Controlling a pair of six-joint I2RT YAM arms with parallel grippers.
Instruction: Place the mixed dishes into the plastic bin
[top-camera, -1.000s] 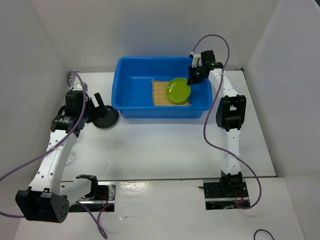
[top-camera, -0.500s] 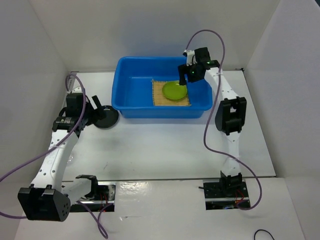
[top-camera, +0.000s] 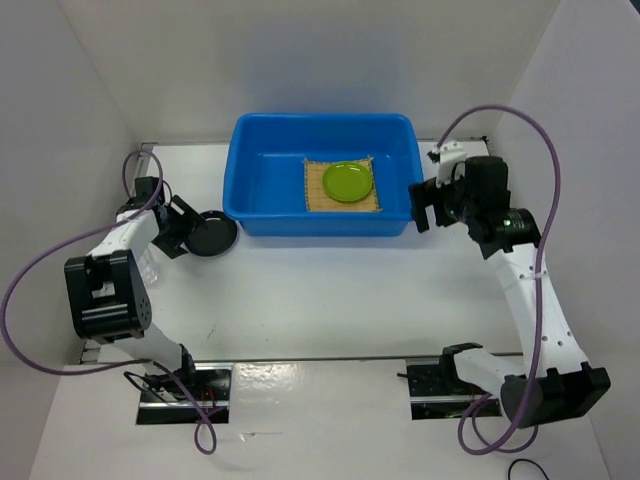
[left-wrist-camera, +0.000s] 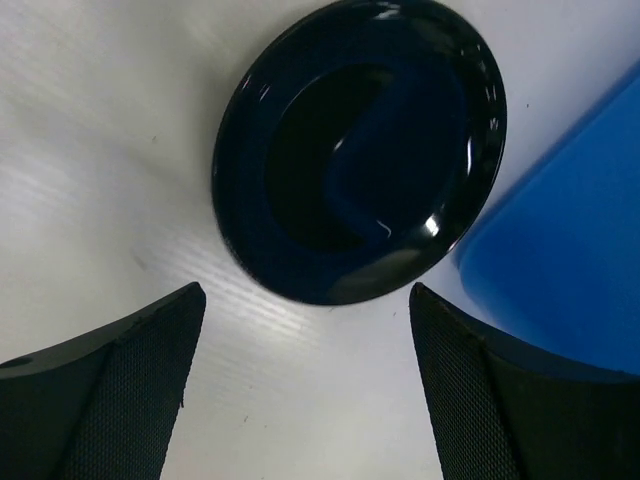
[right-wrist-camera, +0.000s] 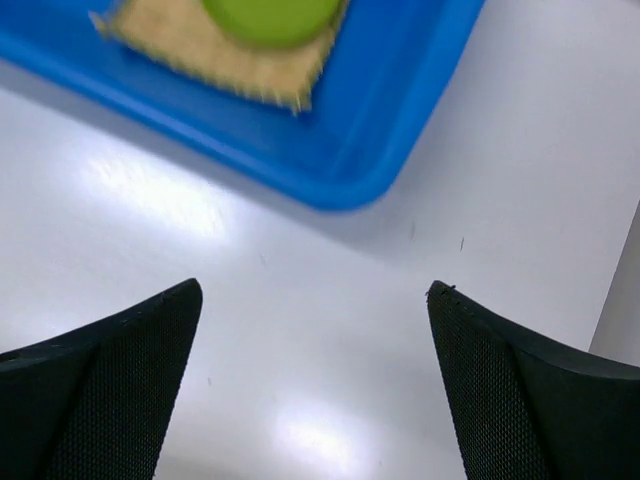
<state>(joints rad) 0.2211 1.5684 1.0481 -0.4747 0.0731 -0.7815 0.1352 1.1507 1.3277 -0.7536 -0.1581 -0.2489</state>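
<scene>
The blue plastic bin (top-camera: 262, 180) stands at the back centre of the table. A tan woven mat (top-camera: 314, 196) lies inside it, and a lime-green plate (top-camera: 348, 182) rests on the mat. A black plate (top-camera: 212, 233) sits on the table just left of the bin. My left gripper (top-camera: 188, 231) is open at the plate's left edge; in the left wrist view the black plate (left-wrist-camera: 360, 150) lies just ahead of the left gripper (left-wrist-camera: 305, 292), apart from both fingers. My right gripper (top-camera: 420, 203) hangs open and empty outside the bin's right wall (right-wrist-camera: 400, 110).
White walls close in the table on the left, back and right. The bin's corner (left-wrist-camera: 570, 270) lies right beside the black plate. Purple cables loop off both arms. The mat (right-wrist-camera: 200, 50) and green plate (right-wrist-camera: 270, 15) show at the top of the right wrist view.
My right gripper opened, left the green plate on the mat and pulled back out of the bin to its right side. The left gripper dropped nearer the black plate.
</scene>
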